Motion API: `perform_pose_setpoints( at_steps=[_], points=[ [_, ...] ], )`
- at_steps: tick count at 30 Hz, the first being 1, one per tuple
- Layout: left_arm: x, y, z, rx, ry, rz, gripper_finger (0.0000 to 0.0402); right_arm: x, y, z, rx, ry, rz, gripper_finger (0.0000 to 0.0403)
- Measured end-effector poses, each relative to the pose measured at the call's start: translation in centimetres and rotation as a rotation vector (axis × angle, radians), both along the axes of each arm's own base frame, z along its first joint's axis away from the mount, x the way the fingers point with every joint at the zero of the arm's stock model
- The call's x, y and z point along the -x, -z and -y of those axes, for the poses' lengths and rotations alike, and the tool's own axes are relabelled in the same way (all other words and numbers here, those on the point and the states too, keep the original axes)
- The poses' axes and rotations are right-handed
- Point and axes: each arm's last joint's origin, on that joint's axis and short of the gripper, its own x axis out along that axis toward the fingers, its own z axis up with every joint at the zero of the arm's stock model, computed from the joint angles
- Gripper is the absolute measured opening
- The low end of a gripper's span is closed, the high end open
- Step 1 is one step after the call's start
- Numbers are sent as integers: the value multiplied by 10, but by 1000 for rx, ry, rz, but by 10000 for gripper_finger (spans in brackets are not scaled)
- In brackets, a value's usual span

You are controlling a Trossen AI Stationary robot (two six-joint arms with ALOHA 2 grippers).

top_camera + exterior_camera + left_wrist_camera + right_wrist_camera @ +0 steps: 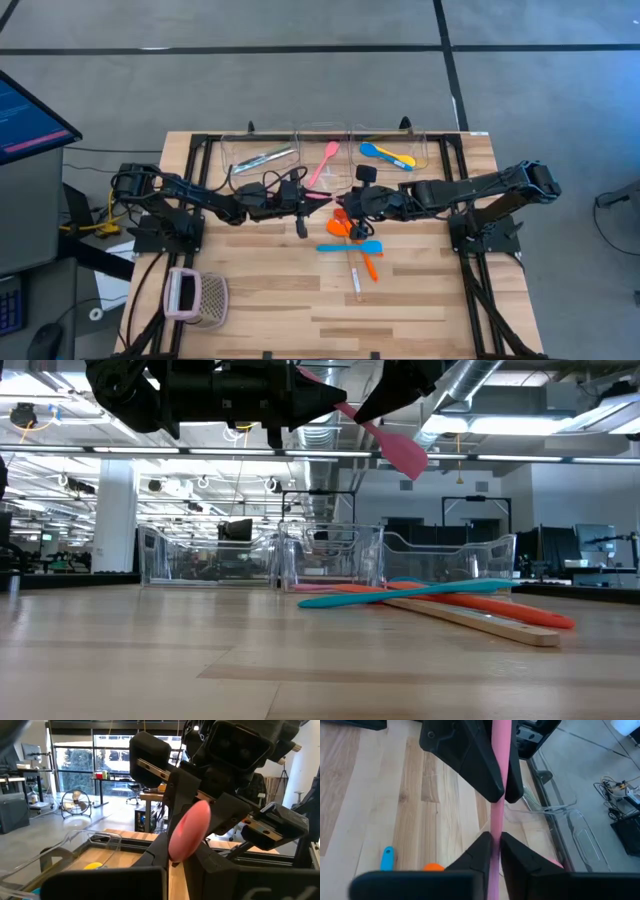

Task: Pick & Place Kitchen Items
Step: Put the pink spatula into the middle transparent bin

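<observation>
Pink [498, 780], smooth and slim, the spoon handle runs between my right gripper [495, 842]'s dark fingers and my left gripper [312, 199], clamped on it; its oval bowl is by my right gripper, in front of the bins [322, 142].

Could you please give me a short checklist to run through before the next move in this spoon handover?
1. Left gripper shut on the pink spoon: ok.
2. Right gripper clear of the handle: not ok, its fingers sit close on it in the right wrist view.
3. Spoon lifted clear of the table: ok, the low view shows it high above the wood.
4. Middle clear bin under the spoon's bowl: not ok, the bowl is in front of the bins.
5. Utensils left on the table, the teal spoon among them, undisturbed: ok.
</observation>
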Motion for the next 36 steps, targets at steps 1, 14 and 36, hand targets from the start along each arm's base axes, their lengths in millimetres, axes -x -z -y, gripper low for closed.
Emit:
perform_pose_setpoints(
  at_steps=[1, 14, 36],
  points=[
    [0, 0, 0, 0, -1, -1, 6, 0, 0, 0, 0, 0, 3, 44],
    [1, 0, -24, -3, -80, -4, 6, 33, -20, -4, 2, -25, -38, 161],
    [22, -56, -82, 47, -187, -248, 6, 88, -23, -25, -139, 52, -160, 9]
  ],
)
